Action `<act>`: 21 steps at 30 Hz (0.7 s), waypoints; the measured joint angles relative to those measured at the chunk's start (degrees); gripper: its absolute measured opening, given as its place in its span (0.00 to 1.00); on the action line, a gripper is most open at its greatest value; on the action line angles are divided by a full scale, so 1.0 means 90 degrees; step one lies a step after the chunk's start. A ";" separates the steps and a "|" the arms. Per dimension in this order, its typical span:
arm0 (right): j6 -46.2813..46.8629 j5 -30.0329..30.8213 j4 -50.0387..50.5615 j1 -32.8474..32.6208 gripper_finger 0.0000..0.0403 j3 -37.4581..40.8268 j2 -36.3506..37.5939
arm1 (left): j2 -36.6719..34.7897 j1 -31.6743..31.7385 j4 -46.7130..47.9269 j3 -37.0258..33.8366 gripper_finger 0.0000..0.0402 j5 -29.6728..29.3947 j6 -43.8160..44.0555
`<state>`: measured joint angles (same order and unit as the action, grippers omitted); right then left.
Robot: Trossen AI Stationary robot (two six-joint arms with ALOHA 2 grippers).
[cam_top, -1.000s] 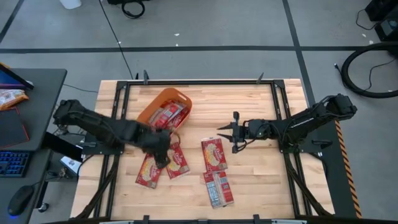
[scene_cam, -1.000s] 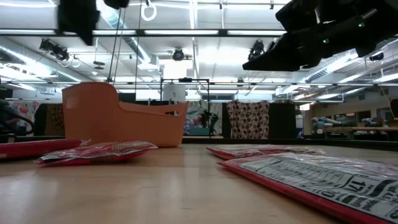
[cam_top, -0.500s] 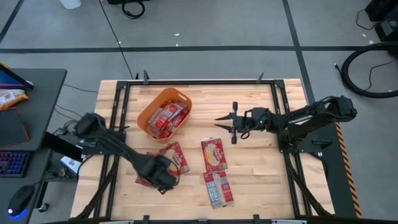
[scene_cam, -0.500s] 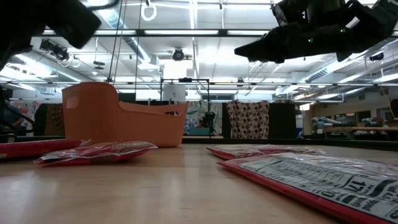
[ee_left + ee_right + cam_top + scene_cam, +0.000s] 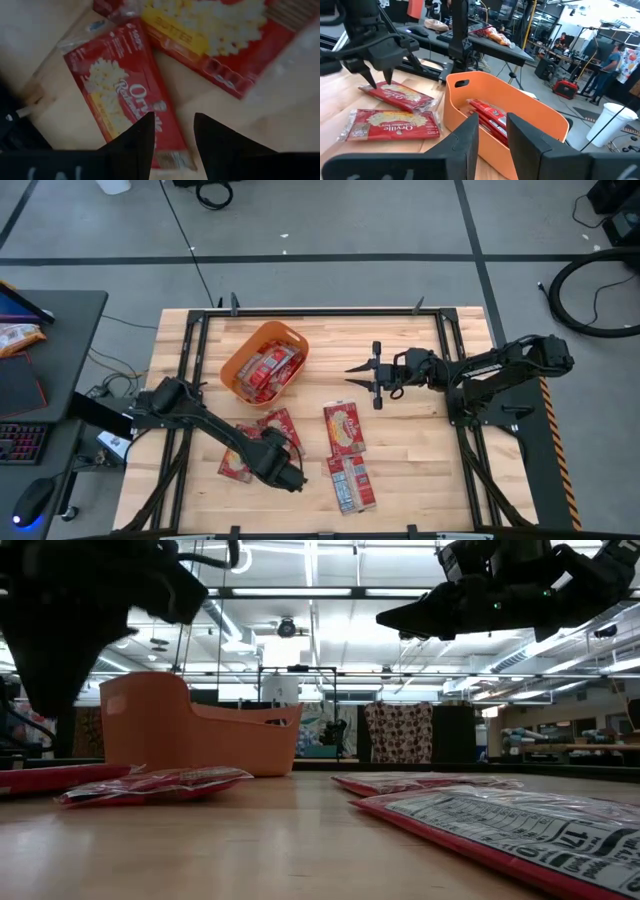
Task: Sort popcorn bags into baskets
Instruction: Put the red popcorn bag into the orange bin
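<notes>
Bag print: "Orville" on the popcorn bags (image 5: 125, 95).
Basket (image 5: 240, 361): orange, far-left, holding red bags.
Left gripper (image 5: 172, 130): narrowly parted, empty, above near-left bags.
Right gripper (image 5: 362, 374): parted, empty, mid-table.

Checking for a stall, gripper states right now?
Left gripper: open, empty, over a popcorn bag.
Right gripper: open, empty, beside the basket.

Popcorn bags (image 5: 344, 427) lie on the table (image 5: 420, 440) beside the basket (image 5: 240, 360).
</notes>
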<state>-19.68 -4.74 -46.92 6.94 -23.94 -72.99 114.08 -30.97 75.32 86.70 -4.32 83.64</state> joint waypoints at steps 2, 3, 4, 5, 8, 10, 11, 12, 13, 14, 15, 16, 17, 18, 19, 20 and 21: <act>0.0000 -0.0002 -0.0002 0.0000 0.26 0.0000 0.0000 | 0.0106 0.0041 0.0011 -0.0002 0.36 -0.0083 -0.0032; 0.0002 -0.0002 0.0000 0.0000 0.26 0.0000 0.0000 | 0.0163 0.0068 0.0019 -0.0001 0.36 -0.0114 -0.0065; 0.0022 0.0000 0.0000 0.0000 0.26 0.0000 0.0000 | 0.0228 0.0075 0.0033 -0.0002 0.38 -0.0133 -0.0083; 0.0038 0.0000 0.0000 0.0000 0.26 0.0000 0.0000 | 0.0300 0.0078 0.0027 -0.0002 0.39 -0.0159 -0.0113; 0.0106 0.0000 0.0019 0.0000 0.26 0.0000 0.0000 | 0.0510 0.0073 0.0025 -0.0002 0.45 -0.0147 -0.0313; 0.0196 -0.0008 0.0020 0.0000 0.26 -0.0001 0.0000 | 0.0628 0.0066 0.0028 -0.0002 0.50 -0.0118 -0.0345; 0.0228 -0.0036 0.0022 0.0000 0.26 -0.0002 0.0000 | 0.0664 0.0066 0.0029 -0.0004 0.52 -0.0080 -0.0343; 0.0245 -0.0085 0.0022 0.0000 0.26 -0.0002 0.0000 | 0.0683 0.0066 0.0028 -0.0007 0.54 -0.0043 -0.0341; 0.0264 -0.0125 0.0022 0.0000 0.26 -0.0002 0.0000 | 0.0709 0.0066 0.0018 -0.0007 0.56 -0.0020 -0.0339; 0.0285 -0.0145 0.0022 0.0000 0.26 -0.0002 0.0000 | 0.0734 0.0065 0.0000 -0.0005 0.57 -0.0010 -0.0336; 0.0301 -0.0157 0.0024 0.0000 0.26 -0.0002 0.0000 | 0.0749 0.0056 -0.0001 -0.0008 0.58 0.0001 -0.0331; 0.0313 -0.0164 0.0024 -0.0005 0.26 -0.0002 0.0000 | 0.0765 0.0042 -0.0006 -0.0027 0.59 0.0005 -0.0331; 0.0314 -0.0165 0.0024 -0.0005 0.26 -0.0002 0.0000 | 0.0770 0.0032 -0.0053 -0.0062 0.59 0.0005 -0.0321; 0.0319 -0.0166 0.0030 -0.0005 0.26 -0.0002 0.0000 | 0.0776 0.0030 -0.0068 -0.0117 0.59 0.0043 -0.0320; 0.0338 -0.0165 0.0034 -0.0005 0.26 -0.0002 0.0000 | 0.0781 0.0028 -0.0057 -0.0196 0.59 0.0108 -0.0329; 0.0338 -0.0167 0.0034 -0.0005 0.26 -0.0002 0.0000 | 0.0782 0.0019 -0.0071 -0.0291 0.58 0.0206 -0.0333; 0.0338 -0.0167 0.0035 -0.0005 0.26 -0.0002 0.0000 | 0.0782 0.0016 -0.0086 -0.0390 0.57 0.0324 -0.0329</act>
<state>-16.64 -6.24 -46.60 6.90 -23.97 -72.99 121.12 -30.82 74.54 83.18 -1.40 80.68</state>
